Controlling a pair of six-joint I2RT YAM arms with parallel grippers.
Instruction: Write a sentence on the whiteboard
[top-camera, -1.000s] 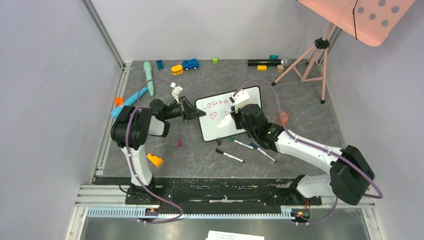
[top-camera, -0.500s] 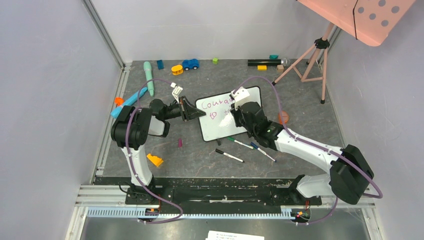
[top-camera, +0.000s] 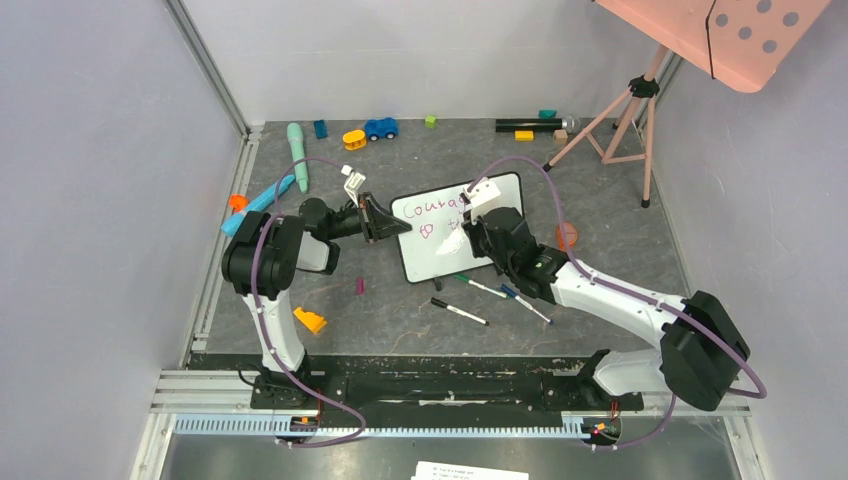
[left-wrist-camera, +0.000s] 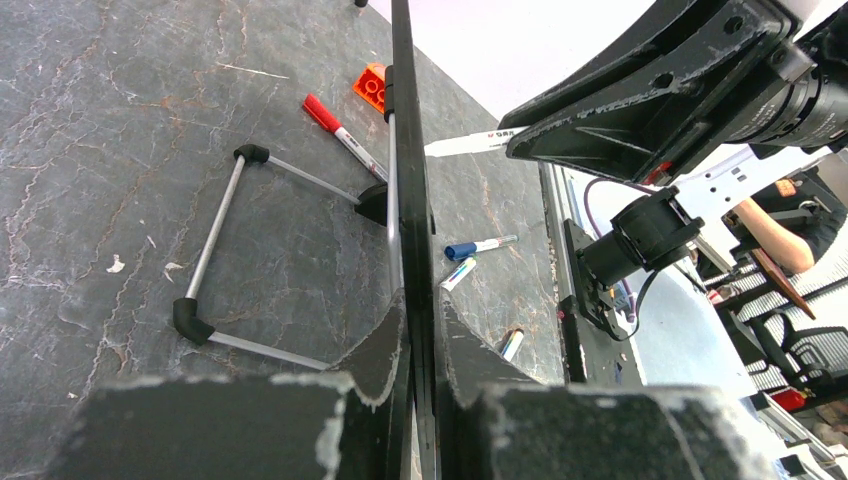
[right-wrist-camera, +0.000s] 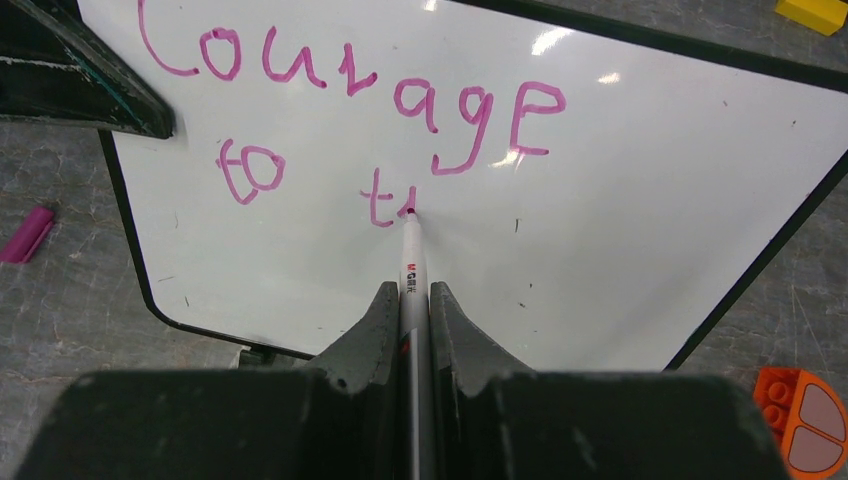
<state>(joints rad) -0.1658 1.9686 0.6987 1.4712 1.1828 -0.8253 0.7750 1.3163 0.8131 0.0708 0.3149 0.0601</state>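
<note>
Top external: right gripper (top-camera: 462, 240) grips marker (top-camera: 452, 244), left gripper (top-camera: 390, 226) clamps whiteboard (top-camera: 432, 262) edge, pens (top-camera: 459, 311) beside.

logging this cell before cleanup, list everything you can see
whiteboard: one, white, black frame, table centre
sentence: pink, reads "Courage to t"
held marker: one, pink tip on board
loose markers: three, by the board's near edge
pink cap: one, left of board
toy car: one, blue, far edge
long toys: two, teal and blue, far left
small blocks: several, mixed colours, scattered
tripod: one, pink, far right
left gripper: shut on board's edge
right gripper: shut on held marker
</note>
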